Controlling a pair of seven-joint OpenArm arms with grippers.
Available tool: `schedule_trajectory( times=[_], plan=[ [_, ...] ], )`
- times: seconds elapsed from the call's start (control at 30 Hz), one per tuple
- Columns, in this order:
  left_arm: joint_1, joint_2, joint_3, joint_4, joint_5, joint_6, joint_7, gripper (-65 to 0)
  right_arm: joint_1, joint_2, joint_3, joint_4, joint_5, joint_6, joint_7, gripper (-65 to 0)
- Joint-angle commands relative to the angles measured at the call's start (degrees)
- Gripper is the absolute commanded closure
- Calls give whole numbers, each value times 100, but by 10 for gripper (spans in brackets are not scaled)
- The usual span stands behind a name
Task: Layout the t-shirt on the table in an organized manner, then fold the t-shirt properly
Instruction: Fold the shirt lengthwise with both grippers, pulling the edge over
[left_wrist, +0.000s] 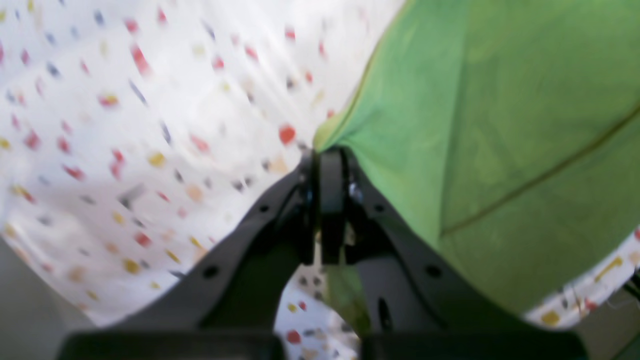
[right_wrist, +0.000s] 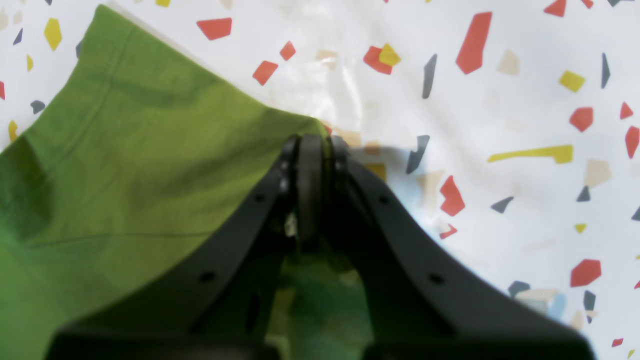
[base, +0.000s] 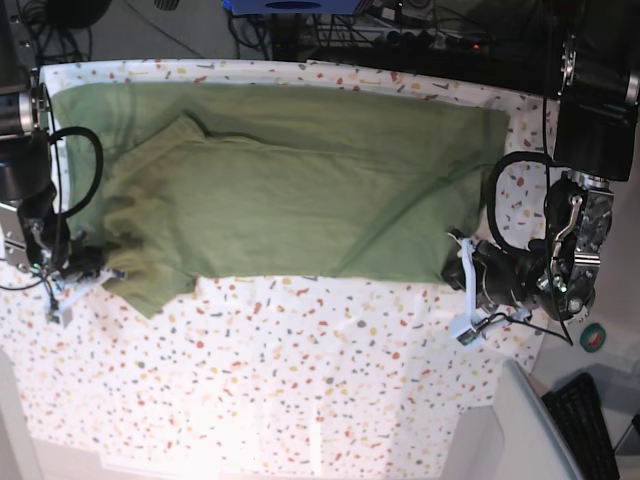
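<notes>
The t-shirt (base: 290, 190) lies spread across the far half of the bench (base: 300, 380), one long edge folded over the body.

The left gripper (left_wrist: 330, 150) has its jaws pressed together, pinching a corner of the green cloth at their very tips. In its wrist view the cloth fans out up and to the right of the jaws, and speckled bench covering fills the space to their left. In the base view this arm reaches in low from that view's right side, its wrist bent toward the shirt's edge.

The right gripper (right_wrist: 312, 142) also has its jaws clamped on a cloth corner; green fabric spreads left of and beneath the jaws, with bare bench to their right. That arm sits low at the base view's left edge, by the sleeve.
</notes>
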Motion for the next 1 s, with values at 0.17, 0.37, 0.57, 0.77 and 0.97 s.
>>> schedule_trajectory(
  times=[0.17,0.37,0.57,0.77,0.97],
  plan=[
    [-522,-70,14,72,-60,570,-133,0,110,56,10,639,22,18,7,0],
    [-680,-35,23,72,90,606,-133,0,110,56,10,990,13,18,7,0],
    [-513,378,-47,-95,1514,597,-160,0,110,73,19,1184,13,9,7,0],
    [-452,571,-56,-421,1988,606,-933,0,101,73,19,1298,13,9,7,0],
    [-505,562,-56,-500,2006,606,-951,0,-206,240,19,1843,13,9,42,0]
  ],
)
